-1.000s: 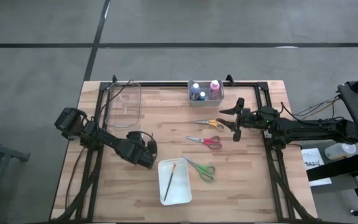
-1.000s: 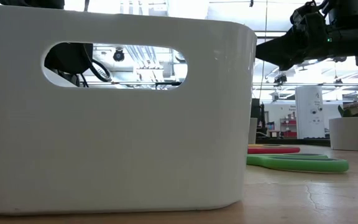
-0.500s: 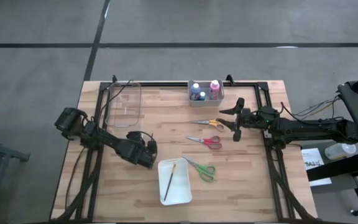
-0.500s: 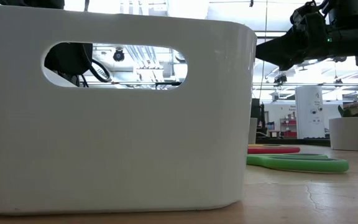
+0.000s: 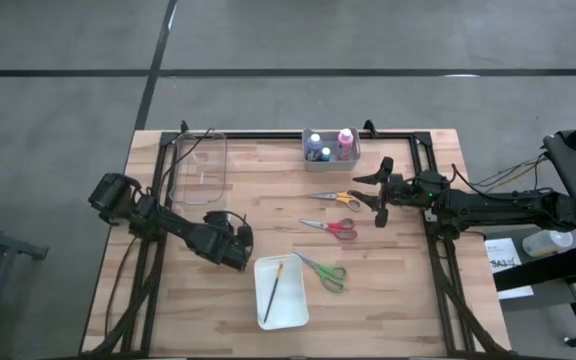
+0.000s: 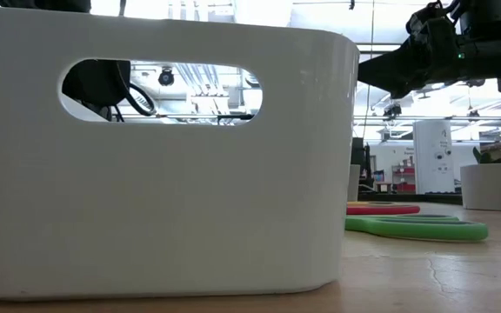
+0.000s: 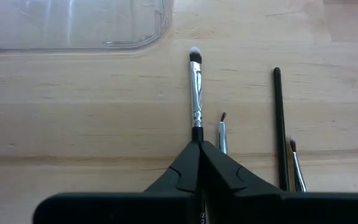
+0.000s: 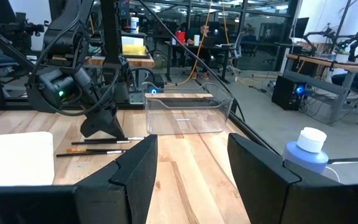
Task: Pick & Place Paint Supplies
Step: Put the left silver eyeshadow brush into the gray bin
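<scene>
My left gripper (image 5: 232, 246) is low over the table, near the clear tray (image 5: 201, 165), and shut on a silver-ferruled brush (image 7: 196, 87). Three other thin brushes (image 7: 279, 124) lie flat beside it. My right gripper (image 5: 380, 195) hovers open by the orange scissors (image 5: 336, 199). The red scissors (image 5: 331, 227) and green scissors (image 5: 326, 271) lie flat on the wood. A small grey bin (image 5: 330, 147) at the far edge holds the pink, blue and shorter bottles upright. A white bin (image 5: 281, 292) holds one brush. My left gripper pinches the brush by its dark handle (image 7: 196, 132), just behind the silver ferrule, between the two fingertips. The fingers come down at a slant from above and lie along the brush, whose bristle end (image 7: 195, 56) points at the clear tray. Lifted or resting on the table, I cannot tell.
The white bin (image 6: 163, 156) fills most of the low view, with the green scissors (image 6: 416, 228) beside it. A blue bottle with a white cap (image 8: 306, 152) stands close to my right gripper. A black frame (image 5: 423, 160) borders the table. Bare wood lies between the scissors and brushes.
</scene>
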Controlling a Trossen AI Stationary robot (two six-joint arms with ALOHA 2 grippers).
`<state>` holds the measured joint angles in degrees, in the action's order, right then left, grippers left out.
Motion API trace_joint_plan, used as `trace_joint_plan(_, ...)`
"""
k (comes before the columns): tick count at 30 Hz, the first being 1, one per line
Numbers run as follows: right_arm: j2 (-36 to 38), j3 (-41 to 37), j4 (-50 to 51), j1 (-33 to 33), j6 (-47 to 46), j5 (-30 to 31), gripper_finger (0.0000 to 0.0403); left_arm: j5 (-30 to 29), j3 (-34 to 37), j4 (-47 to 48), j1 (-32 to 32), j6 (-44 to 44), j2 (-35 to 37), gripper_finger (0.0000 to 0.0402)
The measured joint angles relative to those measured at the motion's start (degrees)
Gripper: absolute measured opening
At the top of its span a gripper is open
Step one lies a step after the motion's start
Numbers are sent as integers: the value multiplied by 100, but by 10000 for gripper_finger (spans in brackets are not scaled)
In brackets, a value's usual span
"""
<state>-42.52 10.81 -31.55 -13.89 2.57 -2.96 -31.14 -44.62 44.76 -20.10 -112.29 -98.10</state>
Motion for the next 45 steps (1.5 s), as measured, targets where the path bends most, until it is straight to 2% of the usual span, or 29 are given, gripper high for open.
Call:
trace_joint_plan(7,0,0,0,-2,0,0,193,77,-2,-105,0,5,-13,87)
trace_joint_plan(10,0,0,0,-4,0,0,193,66,-2,-127,0,179,-13,101)
trace_joint_plan(17,0,0,0,-4,0,0,193,-76,-2,-90,13,304,-13,104)
trace_joint_plan(27,0,0,0,-2,0,0,193,-669,2,47,201,288,-11,104)
trace_joint_plan(36,0,0,0,0,0,0,193,-795,24,16,381,560,-9,104)
trace_joint_plan(45,0,0,0,0,0,0,193,-859,561,-859,413,589,20,104)
